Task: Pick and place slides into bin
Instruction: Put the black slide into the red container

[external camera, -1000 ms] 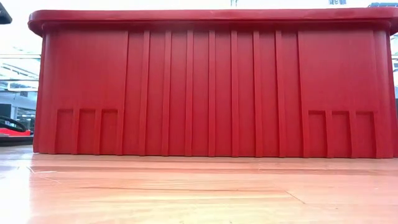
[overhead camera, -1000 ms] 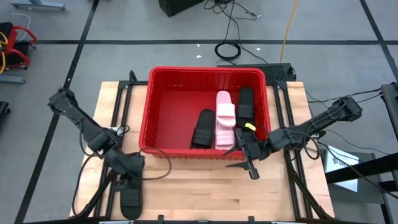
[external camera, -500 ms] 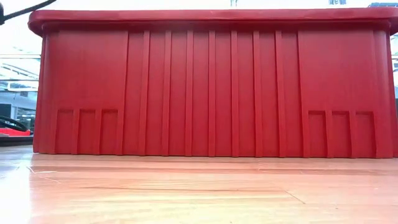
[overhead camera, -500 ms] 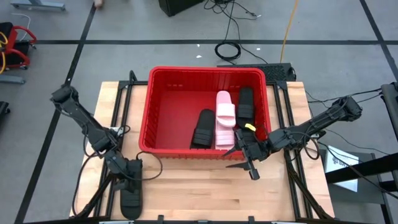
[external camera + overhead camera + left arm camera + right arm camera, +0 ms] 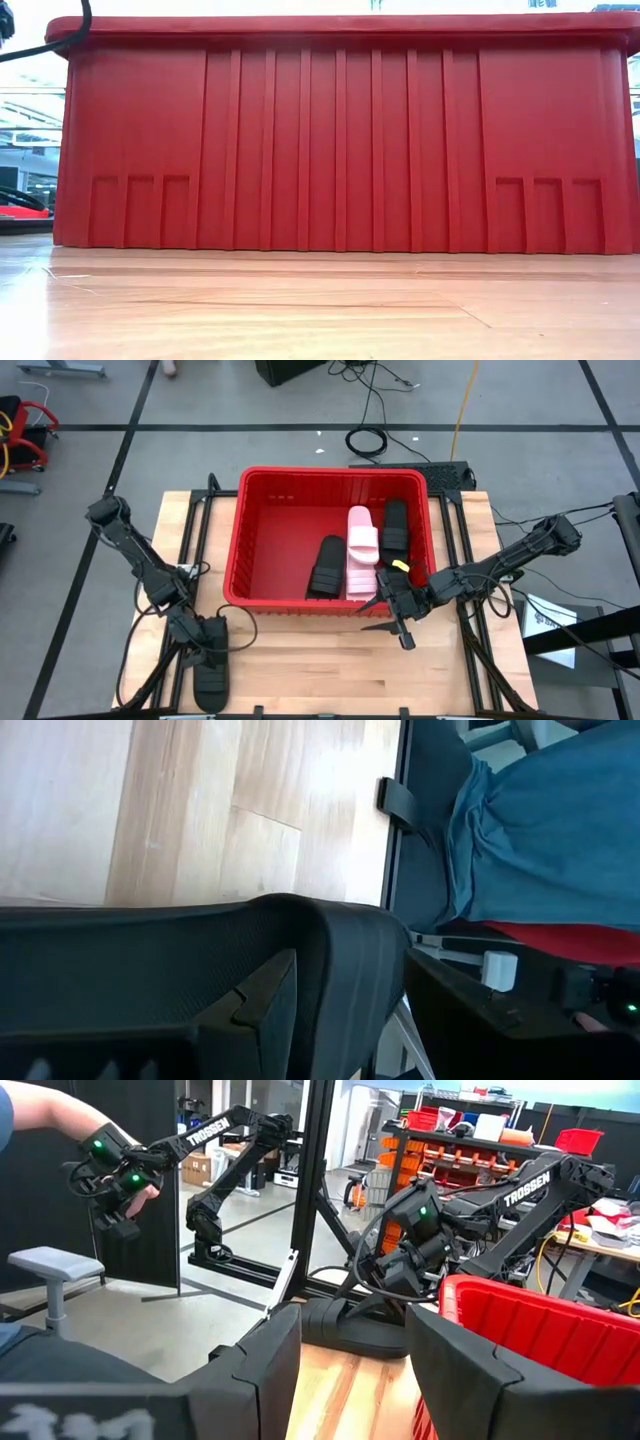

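Observation:
The red bin (image 5: 262,540) stands at the middle of the wooden table (image 5: 320,670) and fills the low view (image 5: 340,140). Inside it lie three black slides (image 5: 327,566) (image 5: 395,525) and two pale pink slides (image 5: 361,550). One more black slide (image 5: 211,678) lies flat at the table's near left. My left gripper (image 5: 206,644) is low over that slide's far end, open, its fingers on either side of the strap's edge (image 5: 345,955). My right gripper (image 5: 395,618) hovers open outside the bin's near right corner, holding nothing. My left gripper comes at the black slide slanting down from the far side, with the strap's curved edge (image 5: 350,945) between its two spread fingers. Whether either finger touches the strap I cannot tell. The slide lies flat on the table.
Bare wood lies along the near edge to the right of the slide (image 5: 330,680). A person in blue (image 5: 540,840) is beside the table, and a hand with a controller (image 5: 112,1172) shows in the right wrist view. Black frame bars (image 5: 468,610) run along the table's sides.
My left gripper has come down toward the black slide at the near left, shifting a little toward the near edge and rolling its wrist. Its fingers have kept the same gap. The slide has stayed where it was.

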